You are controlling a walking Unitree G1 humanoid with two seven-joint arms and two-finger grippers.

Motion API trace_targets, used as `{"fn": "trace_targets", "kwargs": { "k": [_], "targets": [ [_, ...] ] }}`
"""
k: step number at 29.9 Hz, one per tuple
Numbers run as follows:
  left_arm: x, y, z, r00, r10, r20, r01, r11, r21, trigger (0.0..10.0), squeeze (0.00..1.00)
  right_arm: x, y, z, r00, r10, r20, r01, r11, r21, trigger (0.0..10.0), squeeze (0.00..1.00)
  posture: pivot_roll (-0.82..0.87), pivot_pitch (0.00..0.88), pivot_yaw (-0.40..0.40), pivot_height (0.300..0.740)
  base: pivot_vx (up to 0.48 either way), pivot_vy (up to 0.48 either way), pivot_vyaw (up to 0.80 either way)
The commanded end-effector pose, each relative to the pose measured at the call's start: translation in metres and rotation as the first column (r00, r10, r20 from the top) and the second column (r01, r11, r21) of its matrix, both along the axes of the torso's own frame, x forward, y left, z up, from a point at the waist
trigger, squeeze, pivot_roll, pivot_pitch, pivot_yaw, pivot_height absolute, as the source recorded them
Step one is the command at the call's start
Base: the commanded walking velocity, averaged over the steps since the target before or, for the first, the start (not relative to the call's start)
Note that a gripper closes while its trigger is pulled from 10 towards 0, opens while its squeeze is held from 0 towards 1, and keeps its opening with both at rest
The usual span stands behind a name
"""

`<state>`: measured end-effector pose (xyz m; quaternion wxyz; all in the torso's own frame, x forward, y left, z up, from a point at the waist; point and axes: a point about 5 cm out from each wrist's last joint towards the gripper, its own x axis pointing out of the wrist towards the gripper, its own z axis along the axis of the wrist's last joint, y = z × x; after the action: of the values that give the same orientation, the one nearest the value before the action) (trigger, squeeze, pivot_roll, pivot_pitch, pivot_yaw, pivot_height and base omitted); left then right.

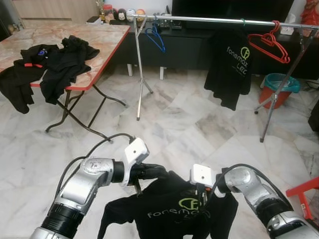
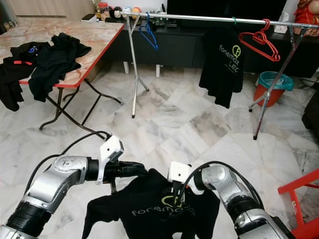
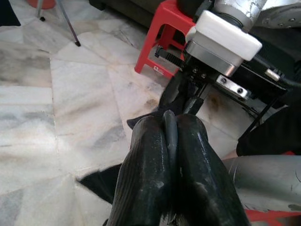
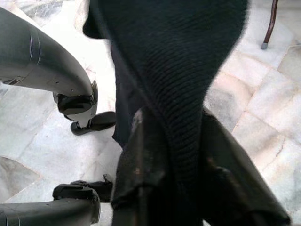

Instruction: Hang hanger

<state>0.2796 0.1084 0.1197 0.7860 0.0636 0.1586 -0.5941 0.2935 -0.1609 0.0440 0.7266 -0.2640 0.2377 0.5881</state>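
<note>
A black T-shirt [image 1: 169, 211] with a green and white logo hangs low in front of me between both arms. My left gripper [image 1: 160, 172] is at the shirt's collar. In the left wrist view its fingers [image 3: 146, 165] are shut on a thin grey strip [image 3: 169, 134], apparently the hanger's hook. My right gripper [image 1: 201, 195] is shut on the shirt's shoulder, with black fabric [image 4: 174, 70] pinched between its fingers [image 4: 225, 174]. The metal clothes rail [image 1: 209, 20] stands across the room ahead.
On the rail hang a black logo shirt [image 1: 232, 64], red hangers [image 1: 271, 45] and a blue hanger [image 1: 155, 37]. A folding table [image 1: 99, 40] at the left holds a pile of black clothes [image 1: 60, 62]. A teal bin [image 1: 279, 84] and a red stool [image 1: 304, 191] stand at the right.
</note>
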Motion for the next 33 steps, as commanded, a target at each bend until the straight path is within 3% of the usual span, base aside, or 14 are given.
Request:
{"fn": "trace_targets", "kwargs": {
  "k": [1, 14, 20, 24, 28, 29, 31, 32, 33],
  "targets": [
    [0.0, -0.003, 0.002, 1.0, -0.024, 0.003, 0.023, 1.0, 0.012, 0.0, 0.0, 0.007, 0.005, 0.01, 0.999, 0.005, 0.042, -0.006, 0.999, 0.042, 10.0, 1.0, 0.04, 0.0, -0.022, 0.74, 0.0, 0.0, 0.0],
    [-0.001, -0.003, 0.0, 1.0, -0.031, 0.004, 0.031, 0.999, 0.029, 0.0, 0.0, 0.0, 0.0, 0.007, 0.999, 0.048, -0.002, -0.048, 0.998, 0.031, 10.0, 1.0, 0.03, 0.0, -0.023, 0.74, 0.0, 0.0, 0.0],
    [-0.001, -0.003, -0.001, 0.999, -0.042, 0.009, 0.041, 0.998, 0.048, 0.0, 0.0, -0.004, -0.004, 0.004, 0.997, 0.073, -0.018, -0.074, 0.997, -0.018, 10.0, 1.0, 0.03, 0.0, -0.022, 0.74, 0.0, 0.0, 0.0],
    [-0.004, -0.001, -0.003, 0.997, -0.071, 0.01, 0.07, 0.994, 0.084, 0.0, 0.0, -0.003, -0.014, 0.001, 0.998, 0.066, 0.011, -0.064, 0.993, -0.101, 10.0, 1.0, 0.03, 0.0, -0.022, 0.74, 0.0, 0.0, 0.0],
    [-0.005, 0.002, -0.006, 0.994, -0.102, 0.029, 0.097, 0.984, 0.15, 0.0, 0.0, 0.002, -0.016, 0.005, 0.998, 0.022, 0.052, -0.017, 0.996, -0.088, 10.0, 1.0, 0.03, 0.0, -0.021, 0.74, 0.0, 0.0, 0.0],
    [-0.006, 0.003, -0.007, 0.992, -0.115, 0.044, 0.106, 0.979, 0.176, 0.0, 0.0, 0.003, -0.015, 0.006, 0.998, 0.015, 0.065, -0.01, 0.997, -0.08, 10.0, 0.78, 0.03, 0.0, -0.021, 0.74, 0.0, 0.0, 0.0],
    [-0.006, 0.004, -0.008, 0.989, -0.131, 0.062, 0.115, 0.972, 0.206, 0.0, 0.0, 0.005, -0.015, 0.008, 0.997, 0.009, 0.079, -0.003, 0.997, -0.073, 10.0, 0.78, 0.03, 0.0, -0.021, 0.74, 0.0, 0.0, 0.0],
    [-0.007, 0.005, -0.008, 0.986, -0.149, 0.073, 0.129, 0.964, 0.231, 0.0, 0.0, 0.006, -0.015, 0.01, 0.996, 0.008, 0.085, -0.002, 0.998, -0.065, 10.0, 0.0, 0.03, 0.0, -0.021, 0.74, 0.0, 0.0, 0.0],
    [-0.007, 0.006, -0.009, 0.982, -0.167, 0.086, 0.141, 0.957, 0.255, 0.0, 0.0, 0.007, -0.014, 0.012, 0.996, 0.005, 0.089, -0.001, 0.999, -0.055, 10.0, 0.0, 0.03, 0.0, -0.021, 0.74, 0.0, 0.0, 0.0]
  ]
}}
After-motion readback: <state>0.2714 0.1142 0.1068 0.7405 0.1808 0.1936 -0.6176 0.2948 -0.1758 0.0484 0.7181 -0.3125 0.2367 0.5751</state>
